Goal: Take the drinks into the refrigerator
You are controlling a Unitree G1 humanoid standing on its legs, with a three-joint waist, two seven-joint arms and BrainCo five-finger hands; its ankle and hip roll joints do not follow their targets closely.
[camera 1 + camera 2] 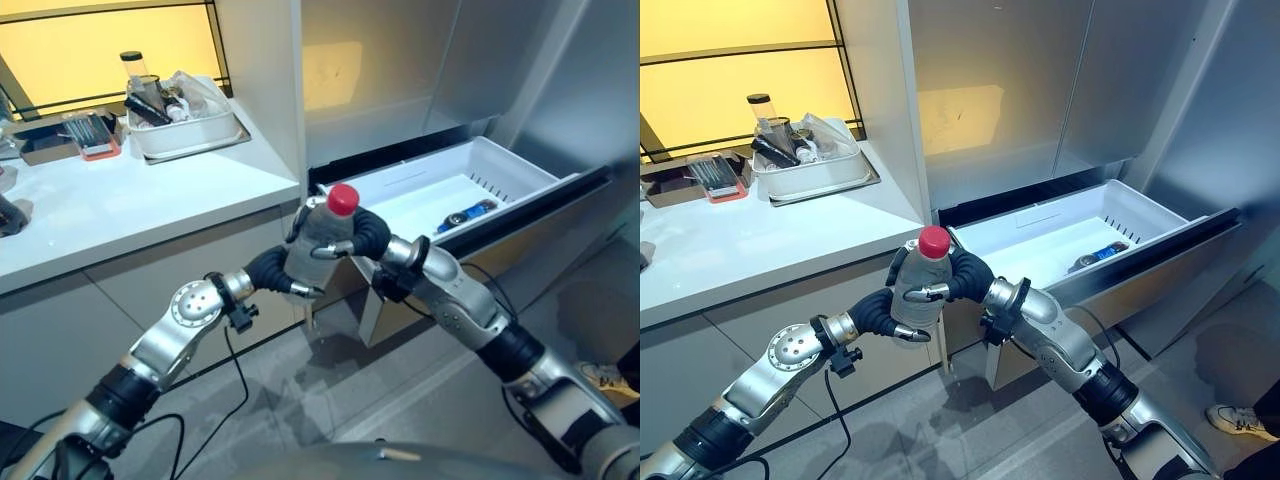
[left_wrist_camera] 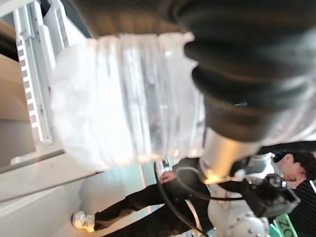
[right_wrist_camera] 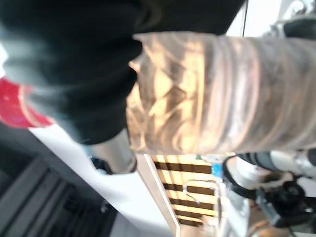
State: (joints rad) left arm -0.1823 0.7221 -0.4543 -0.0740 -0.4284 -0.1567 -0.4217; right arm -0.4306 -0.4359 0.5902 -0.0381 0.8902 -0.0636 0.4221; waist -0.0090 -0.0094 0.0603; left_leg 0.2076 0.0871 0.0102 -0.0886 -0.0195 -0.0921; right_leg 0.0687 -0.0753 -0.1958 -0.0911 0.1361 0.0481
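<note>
We see the bottle (image 1: 919, 285), clear with a red cap (image 1: 934, 240), held upright between both hands in front of the open drawer (image 1: 520, 172). The left hand (image 1: 883, 312) curls round its lower body from the left side, silver-tipped fingers (image 1: 912, 335) wrapped across its front; the right hand (image 1: 968, 276) curls round its upper body just below the cap, a finger showing across the front. So both hands are closed on the bottle.

Much of each hand is hidden by its dark cover and by the bottle itself, so we cannot make out either thumb. In the left wrist view the bottle (image 2: 128, 98) looms ribbed and pale against the cover, its cap cut off. In the right wrist view the red cap (image 3: 19, 106) shows as a blur beside the cover, and the ribbed body (image 3: 212, 96) runs past it.

Beyond the right hand, a small blue item (image 1: 470, 213) lies in the drawer; we cannot tell what it is. To the far side of the left hand, the surface (image 1: 120, 200) carries a white tray (image 1: 810, 172) of mixed things, too cluttered to sort out.

The left wrist view alone shows a person (image 2: 163, 197) in dark clothes past the bottle; the right eye view gives a shoe (image 1: 1238, 420) on the floor.
</note>
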